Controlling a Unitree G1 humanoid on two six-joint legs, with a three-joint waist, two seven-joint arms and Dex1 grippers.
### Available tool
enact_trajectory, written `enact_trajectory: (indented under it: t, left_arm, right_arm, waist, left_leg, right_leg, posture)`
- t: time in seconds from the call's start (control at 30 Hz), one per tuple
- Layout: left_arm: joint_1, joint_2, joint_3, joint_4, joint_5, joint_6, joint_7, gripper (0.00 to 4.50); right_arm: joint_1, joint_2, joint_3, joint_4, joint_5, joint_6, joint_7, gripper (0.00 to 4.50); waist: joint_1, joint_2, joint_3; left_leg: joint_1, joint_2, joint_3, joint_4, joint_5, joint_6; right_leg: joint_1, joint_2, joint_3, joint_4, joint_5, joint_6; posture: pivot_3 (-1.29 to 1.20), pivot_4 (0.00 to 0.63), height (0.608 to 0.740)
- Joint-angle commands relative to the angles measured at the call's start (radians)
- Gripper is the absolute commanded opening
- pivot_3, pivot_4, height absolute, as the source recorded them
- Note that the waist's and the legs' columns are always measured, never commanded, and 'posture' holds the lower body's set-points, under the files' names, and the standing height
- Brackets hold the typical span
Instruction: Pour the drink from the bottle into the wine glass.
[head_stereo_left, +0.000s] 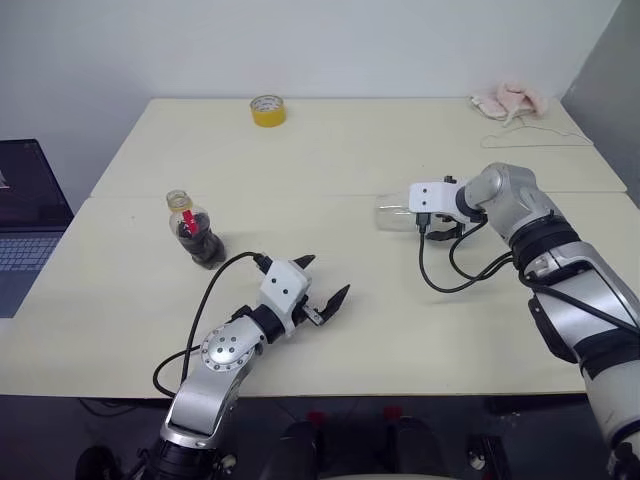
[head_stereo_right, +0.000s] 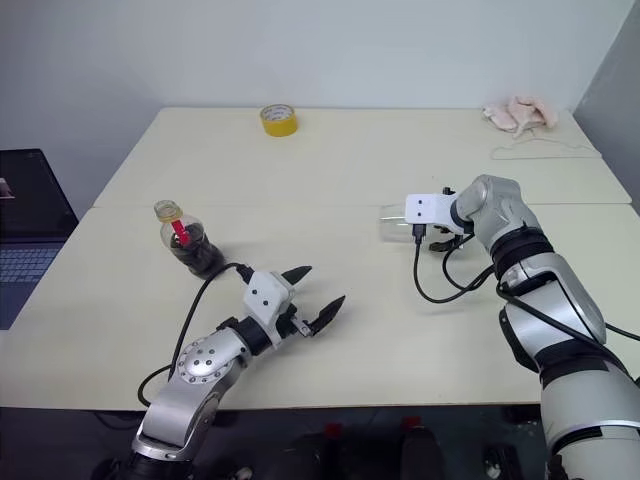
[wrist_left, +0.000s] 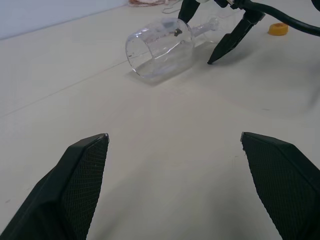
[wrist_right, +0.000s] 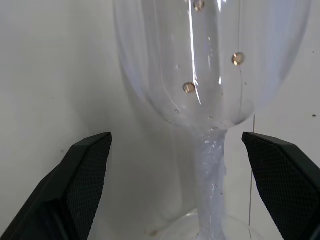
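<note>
A: Where do we have the wine glass (head_stereo_left: 396, 212)?

B: We see it lying on its side on the bench (head_stereo_left: 330, 150), its open mouth turned toward our left side and its stem running under the right end effector (head_stereo_left: 447, 226). In the right wrist view the bowl (wrist_right: 210, 55) fills the space ahead, with a few small brownish drops on the glass, and the thin stem (wrist_right: 211, 190) runs down between the two fingers (wrist_right: 80, 185).

A: Is that end effector gripping it?

B: No. Its fingers stand spread wide on either side of the stem, clear of it, so we call it released. It points steeply down at the glass.

A: And our left end effector (head_stereo_left: 318, 290)?

B: Also released, fingers wide apart with nothing between them. It hangs low over the near part of the bench, pointing forward and toward the right, well apart from both glass and bottle.

A: The bottle (head_stereo_left: 192, 229)?

B: It stands upright on the left half of the bench, beyond the left arm. The drink (head_stereo_left: 204, 246) fills its lower body, dark and nearly black. We see the red neck label, and the top looks pale yellow; whether a cap sits on it we cannot tell.

A: Anything else?

B: A yellow tape roll (head_stereo_left: 268, 110) at the far edge, a pink cloth (head_stereo_left: 510, 99) at the far right corner, and a small orange cap (wrist_left: 278, 29) on the bench beyond the right end effector in the left wrist view.
</note>
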Motion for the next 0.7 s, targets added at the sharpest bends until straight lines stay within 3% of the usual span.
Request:
enact_trajectory:
  t: [0.03, 0.13, 0.47, 0.7]
  left_arm:
    - [-0.01, 0.001, 0.005, -0.016, 0.005, -0.01, 0.0, 4.5]
    - [-0.009, 0.002, 0.003, -0.017, 0.005, -0.009, -0.001, 4.5]
    - [-0.003, 0.002, 0.004, -0.022, 0.008, -0.011, 0.0, 4.5]
    - [0.002, 0.005, 0.007, -0.026, 0.008, -0.009, -0.002, 4.5]
  right_arm:
    - [-0.029, -0.028, 0.001, 0.053, -0.017, 0.001, -0.002, 4.3]
    - [-0.048, -0.026, -0.013, 0.079, 0.004, -0.023, 0.025, 3.63]
    - [-0.062, -0.006, -0.028, 0.134, 0.032, -0.061, 0.058, 0.17]
    - [-0.07, -0.001, -0.084, 0.08, 0.092, -0.097, 0.052, 0.16]
  waist:
    - [0.001, 0.0, 0.0]
    - [0.0, 0.0, 0.0]
    - [-0.002, 0.0, 0.0]
    - [-0.002, 0.001, 0.001]
  left_leg:
    - [0.0, 0.0, 0.0, 0.0, 0.0, 0.0]
    - [0.0, 0.0, 0.0, 0.0, 0.0, 0.0]
    - [0.0, 0.0, 0.0, 0.0, 0.0, 0.0]
    - [0.0, 0.0, 0.0, 0.0, 0.0, 0.0]
  right_leg:
    - [0.0, 0.0, 0.0, 0.0, 0.0, 0.0]
    - [0.0, 0.0, 0.0, 0.0, 0.0, 0.0]
    - [0.0, 0.0, 0.0, 0.0, 0.0, 0.0]
    - [-0.001, 0.0, 0.0, 0.0, 0.0, 0.0]
  posture:
    - [0.0, 0.15, 0.74]
    - [0.0, 0.15, 0.74]
    - [0.0, 0.15, 0.74]
    - [0.0, 0.15, 0.74]
